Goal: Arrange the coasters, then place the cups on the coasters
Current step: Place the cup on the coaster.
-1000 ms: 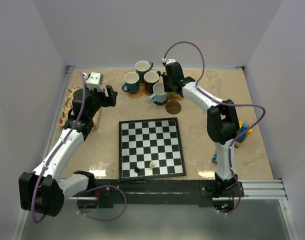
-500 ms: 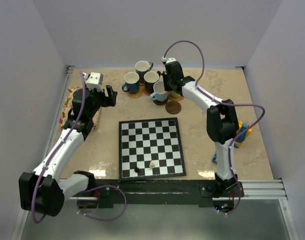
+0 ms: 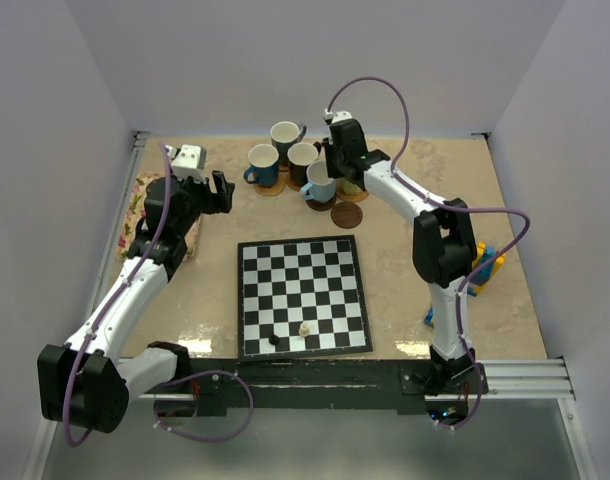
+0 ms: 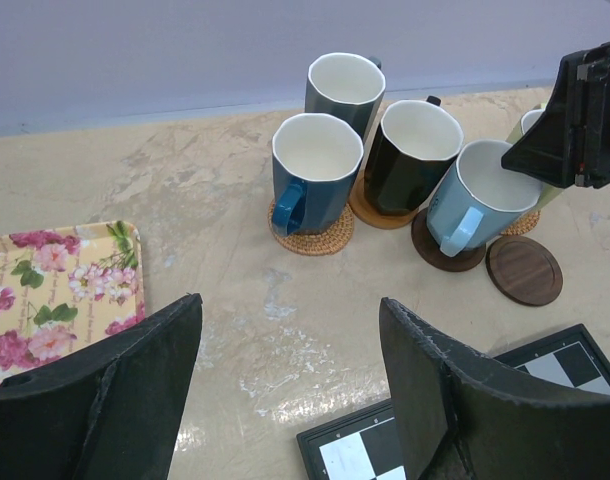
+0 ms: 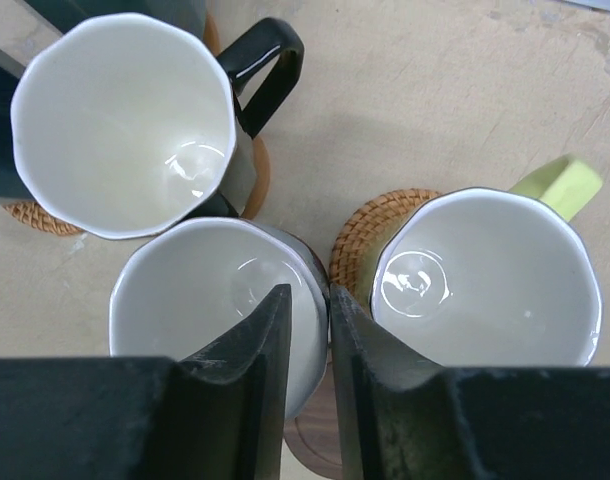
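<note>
Four cups stand at the back: dark blue [image 3: 263, 165], teal [image 3: 285, 135], black [image 3: 303, 160] and light blue [image 3: 320, 183]. The light blue cup [image 5: 200, 300] rests on a dark brown coaster [image 4: 440, 255]. My right gripper [image 5: 307, 290] straddles its rim, one finger inside and one outside, slightly open with a thin gap to the wall. A pale green cup [image 5: 485, 280] sits on a woven coaster [image 5: 370, 235] just right of it. Another dark coaster [image 3: 347, 214] lies bare. My left gripper [image 4: 288, 300] hangs wide open and holds nothing, left of the cups.
A chessboard [image 3: 303, 295] with two small pieces lies in the middle. The floral mat [image 3: 145, 210] is at the left edge. Blue and yellow objects [image 3: 485, 265] sit at the right, behind the right arm. Walls close in on three sides.
My right gripper's jaws have parted a little around the light blue cup's rim, which they pinched before. The cup stays on its dark coaster. The left arm has not moved.
</note>
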Robot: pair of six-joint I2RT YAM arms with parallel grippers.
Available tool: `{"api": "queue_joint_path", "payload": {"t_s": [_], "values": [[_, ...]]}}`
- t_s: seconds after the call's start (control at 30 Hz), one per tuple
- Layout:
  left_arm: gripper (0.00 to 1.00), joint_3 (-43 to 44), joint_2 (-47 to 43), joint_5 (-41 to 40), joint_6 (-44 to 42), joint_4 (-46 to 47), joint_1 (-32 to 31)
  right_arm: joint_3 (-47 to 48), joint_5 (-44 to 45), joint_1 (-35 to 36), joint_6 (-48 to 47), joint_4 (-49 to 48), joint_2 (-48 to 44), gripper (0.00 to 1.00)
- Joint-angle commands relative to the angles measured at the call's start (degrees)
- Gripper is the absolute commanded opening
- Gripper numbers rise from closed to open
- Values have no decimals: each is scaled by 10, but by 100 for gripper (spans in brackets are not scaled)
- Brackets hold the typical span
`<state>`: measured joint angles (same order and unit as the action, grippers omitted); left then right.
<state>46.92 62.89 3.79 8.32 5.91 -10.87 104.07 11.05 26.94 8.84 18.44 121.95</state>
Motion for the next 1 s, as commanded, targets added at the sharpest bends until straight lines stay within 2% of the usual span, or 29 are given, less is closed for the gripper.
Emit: {"api": "queue_joint_path", "payload": {"t_s": [0.0,0.53,0.73,0.97], "values": [[76,1,-1,6,-8,16,7,31,8,-3,-1,-32,-9,28],[76,1,-1,8,-8,16,7,25,8,-3,-2,-35,-33,33],[76,0,-5,8,-8,16,7,13,8,-2,-7,-45,-62,43],[76,0,-5,10,-8,16,7,-17,-38,2,-59,-81,-92,48]]}}
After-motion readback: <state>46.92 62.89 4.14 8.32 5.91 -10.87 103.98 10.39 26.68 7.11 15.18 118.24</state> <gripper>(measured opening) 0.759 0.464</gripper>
